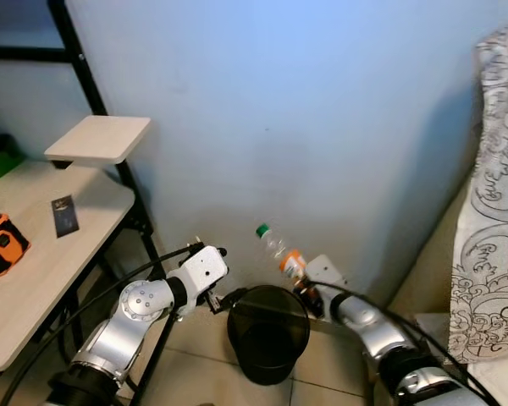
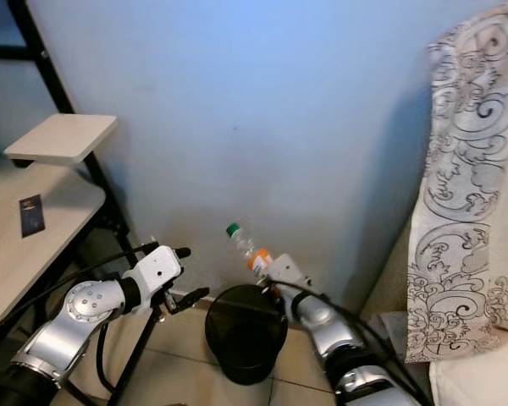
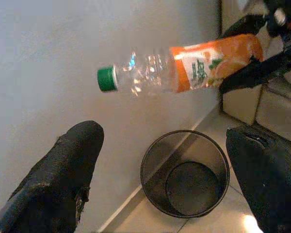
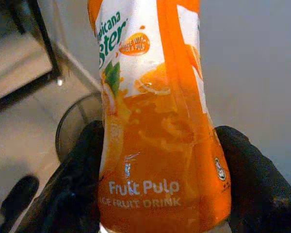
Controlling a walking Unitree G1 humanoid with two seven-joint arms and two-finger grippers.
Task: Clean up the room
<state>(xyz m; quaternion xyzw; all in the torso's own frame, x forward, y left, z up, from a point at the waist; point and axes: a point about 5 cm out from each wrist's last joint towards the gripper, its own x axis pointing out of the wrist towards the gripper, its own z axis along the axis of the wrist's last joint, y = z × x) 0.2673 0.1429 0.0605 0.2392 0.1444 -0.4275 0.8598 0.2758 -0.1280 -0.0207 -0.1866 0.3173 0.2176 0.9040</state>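
the right gripper [image 1: 309,292] clamps the bottle [image 1: 281,251] by its base, neck tilted up toward the wall. it hangs over the bin's [image 1: 268,334] far rim. the left gripper [image 1: 224,275] waits beside it, fingers spread.

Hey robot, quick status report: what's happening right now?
Right gripper shut on bottle, above black bin. Left gripper open beside the bin. Nothing in the way.

Right gripper [image 4: 160,194] clamping an orange-labelled drink bottle [image 4: 155,121].
Black fingers [image 4: 72,179] are pressing both sides of the bottle; a dark mesh bin [image 4: 77,121] is standing on the floor beyond it.
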